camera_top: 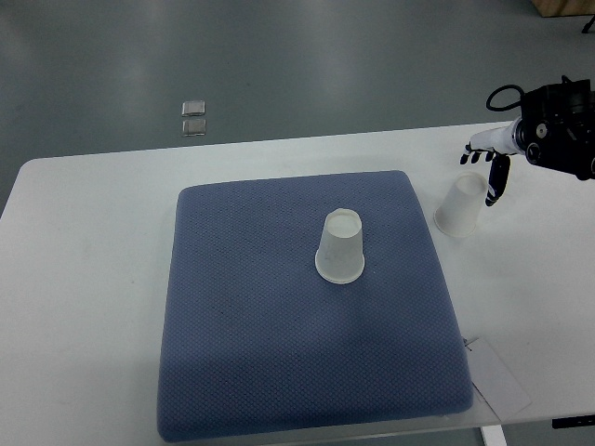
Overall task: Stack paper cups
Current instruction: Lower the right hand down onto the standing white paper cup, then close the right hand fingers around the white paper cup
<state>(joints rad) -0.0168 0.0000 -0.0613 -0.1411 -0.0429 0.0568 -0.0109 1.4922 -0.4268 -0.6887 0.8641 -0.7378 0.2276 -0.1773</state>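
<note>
One paper cup (pixel 341 247) is set upside down near the middle of a blue mat (pixel 242 353) on the white counter (pixel 84 279). A second cup (pixel 461 206) is seen on the bare counter just right of the mat, directly below the right hand (pixel 490 165), whose dark fingers (pixel 498 181) are held loosely open around nothing, one fingertip reaching the cup's upper edge
</note>
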